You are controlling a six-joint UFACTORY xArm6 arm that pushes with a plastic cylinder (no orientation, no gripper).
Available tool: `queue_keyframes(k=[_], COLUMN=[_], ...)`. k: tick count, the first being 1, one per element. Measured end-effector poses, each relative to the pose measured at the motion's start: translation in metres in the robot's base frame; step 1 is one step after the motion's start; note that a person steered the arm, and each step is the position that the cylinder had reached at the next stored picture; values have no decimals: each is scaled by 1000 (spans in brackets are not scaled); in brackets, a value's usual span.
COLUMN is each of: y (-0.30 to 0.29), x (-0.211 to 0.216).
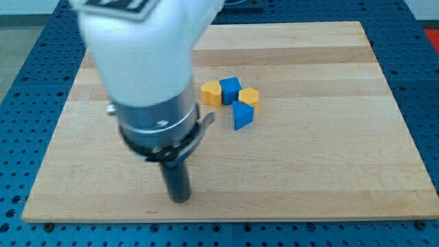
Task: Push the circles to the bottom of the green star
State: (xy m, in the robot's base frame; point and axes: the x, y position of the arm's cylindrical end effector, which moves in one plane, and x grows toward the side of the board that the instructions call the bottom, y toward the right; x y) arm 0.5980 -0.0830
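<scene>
My tip (180, 200) rests on the wooden board (329, 158) near its bottom edge, left of centre. A cluster of four blocks lies above and to the right of it: a yellow block (211, 93), a blue cube (230, 88), a yellow hexagon (250, 97) and a blue wedge-like block (243, 115). My tip is well apart from all of them. No green star and no circles show in the view. The large white and grey arm body (147, 68) hides much of the board's upper left.
The board lies on a blue perforated table (20, 137) that shows around its edges.
</scene>
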Motion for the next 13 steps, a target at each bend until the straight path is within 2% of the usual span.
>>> queue_keyframes(k=[1,4,5,7,10,12,13], y=[-9,18,17,12,11,-20,-14], x=[-2,-135,-150,-150,-176,-181,-181])
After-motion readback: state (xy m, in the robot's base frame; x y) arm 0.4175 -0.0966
